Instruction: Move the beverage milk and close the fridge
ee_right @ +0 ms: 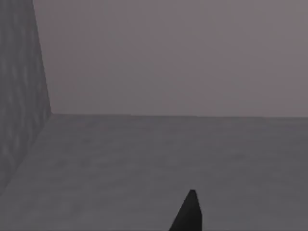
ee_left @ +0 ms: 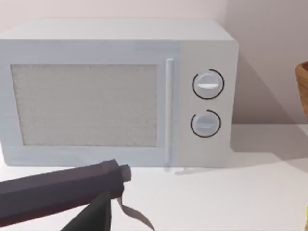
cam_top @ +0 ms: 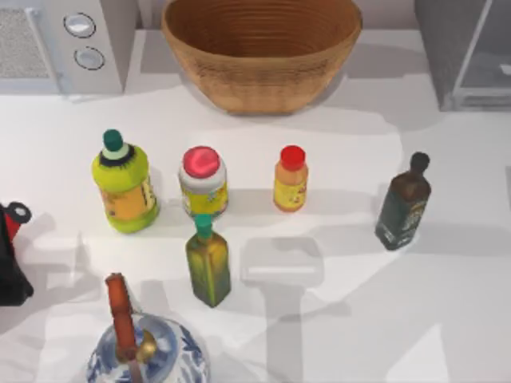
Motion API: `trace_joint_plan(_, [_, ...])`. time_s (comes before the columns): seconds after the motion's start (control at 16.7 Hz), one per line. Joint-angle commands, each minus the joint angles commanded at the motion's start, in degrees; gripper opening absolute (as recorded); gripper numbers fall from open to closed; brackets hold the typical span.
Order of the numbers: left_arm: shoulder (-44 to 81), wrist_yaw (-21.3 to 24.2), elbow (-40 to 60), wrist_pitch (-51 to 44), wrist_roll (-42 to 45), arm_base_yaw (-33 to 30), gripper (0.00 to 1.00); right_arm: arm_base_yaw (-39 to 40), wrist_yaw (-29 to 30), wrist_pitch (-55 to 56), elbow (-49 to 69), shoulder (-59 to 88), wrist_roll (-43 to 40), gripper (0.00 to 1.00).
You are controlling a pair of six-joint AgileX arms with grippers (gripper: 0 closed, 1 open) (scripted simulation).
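Two arms: the right one was at work at the fridge (cam_top: 447, 48); the left one sat idle facing the microwave (ee_left: 115, 96).
Fridge position: rear right corner of the bench (cam_top: 447, 279), with its pale front rim round an open inside, so judged not yet closed.
Right end effector (ee_right: 188, 211): a dark tip of it pointed into a bare grey compartment with a floor, a back wall and one side wall (ee_right: 19, 96); I took this for the fridge interior.
Right end effector state: could not be told, whether apart, together or clamped on anything.
Left end effector (ee_left: 108, 190): at the left edge of the bench, about mid-depth, well short of the microwave; state could not be told.
Milk carton: its place could not be fixed. It was not among the bottles standing mid-bench, such as the orange bottle (cam_top: 291, 179). Judgement: at or below the right end effector, by the fridge.
Key relation: the fridge lay at the far right, well apart from the left arm and with the basket (cam_top: 259, 48) between, so the right arm was the nearer one for the door.
Door axis: the door's line could not be seen; judged to need a sideways push to close.
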Motion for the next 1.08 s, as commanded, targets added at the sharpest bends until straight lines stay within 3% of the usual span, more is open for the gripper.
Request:
trace_joint_plan(0.3, [0.00, 0.00, 0.00, 0.00, 0.00, 0.00, 1.00, 0.00, 0.00, 0.00, 0.00, 0.00, 0.00, 0.98])
trace_joint_plan(1.08, [0.00, 0.00, 0.00, 0.00, 0.00, 0.00, 1.00, 0.40, 0.32, -1.38, -1.97, -3.43, 0.03, 1.00])
